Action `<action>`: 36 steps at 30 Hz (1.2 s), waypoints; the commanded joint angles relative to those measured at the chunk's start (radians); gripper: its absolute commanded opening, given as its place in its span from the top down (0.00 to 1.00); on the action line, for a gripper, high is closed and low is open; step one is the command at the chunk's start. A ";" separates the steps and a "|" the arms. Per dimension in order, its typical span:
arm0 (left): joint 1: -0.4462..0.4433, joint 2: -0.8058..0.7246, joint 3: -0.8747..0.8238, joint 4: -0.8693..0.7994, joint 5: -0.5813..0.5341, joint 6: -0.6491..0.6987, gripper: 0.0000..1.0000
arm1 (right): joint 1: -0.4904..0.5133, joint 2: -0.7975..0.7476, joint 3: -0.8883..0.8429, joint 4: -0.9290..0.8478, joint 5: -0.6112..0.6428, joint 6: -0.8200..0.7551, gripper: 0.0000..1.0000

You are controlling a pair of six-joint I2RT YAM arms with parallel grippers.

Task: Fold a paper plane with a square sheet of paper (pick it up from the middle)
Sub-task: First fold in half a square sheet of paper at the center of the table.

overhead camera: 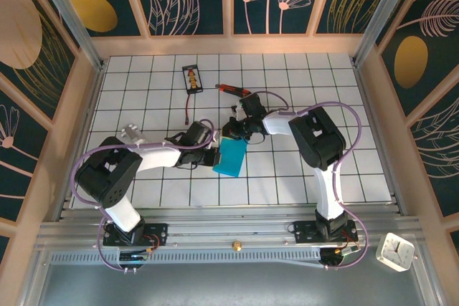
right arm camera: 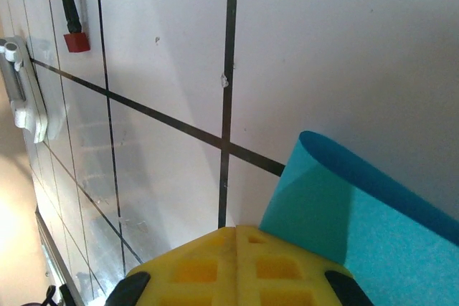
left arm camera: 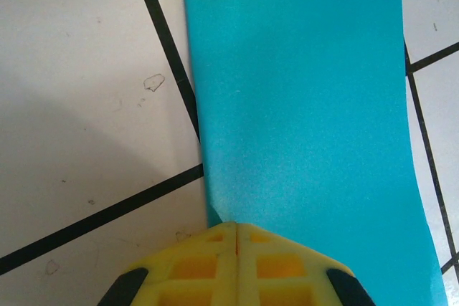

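Note:
The square sheet of paper (overhead camera: 231, 158) is cyan-blue and lies bent over on itself near the middle of the grid table, looking like a narrow rectangle. In the right wrist view the paper (right arm camera: 373, 227) curls over in a rounded loop. My left gripper (overhead camera: 214, 157) is shut at the sheet's left edge. In the left wrist view its yellow tips (left arm camera: 235, 226) meet with no gap, over the near corner of the paper (left arm camera: 301, 105). My right gripper (overhead camera: 233, 134) is shut at the sheet's far end. Its closed tips (right arm camera: 237, 228) sit just left of the curl.
A red-and-black utility knife (overhead camera: 233, 90) lies behind the right gripper. A small black-and-orange item (overhead camera: 191, 79) lies at the back. A white object (overhead camera: 131, 132) rests by the left arm. Wooden walls border the table (overhead camera: 301, 77).

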 commanded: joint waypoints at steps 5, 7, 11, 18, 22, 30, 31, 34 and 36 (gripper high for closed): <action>-0.026 0.112 -0.095 -0.331 -0.070 0.024 1.00 | -0.053 0.067 0.072 -0.056 0.094 -0.013 1.00; -0.028 0.114 -0.096 -0.331 -0.072 0.024 1.00 | -0.060 0.080 0.086 -0.061 0.099 -0.007 1.00; -0.032 0.118 -0.095 -0.332 -0.075 0.025 1.00 | -0.075 0.091 0.108 -0.065 0.105 0.003 1.00; -0.039 0.120 -0.093 -0.332 -0.081 0.025 1.00 | -0.091 0.118 0.143 -0.089 0.131 0.001 1.00; -0.041 0.117 -0.093 -0.333 -0.084 0.024 1.00 | -0.105 0.135 0.158 -0.102 0.150 -0.001 1.00; -0.043 0.114 -0.093 -0.333 -0.090 0.023 1.00 | -0.140 0.169 0.214 -0.127 0.173 -0.005 1.00; -0.043 0.114 -0.093 -0.333 -0.091 0.023 1.00 | -0.144 0.172 0.222 -0.130 0.173 -0.006 1.00; -0.045 0.114 -0.093 -0.332 -0.093 0.023 1.00 | -0.154 0.182 0.253 -0.141 0.179 -0.008 1.00; -0.045 0.113 -0.093 -0.333 -0.093 0.024 1.00 | -0.165 0.188 0.281 -0.151 0.178 -0.014 1.00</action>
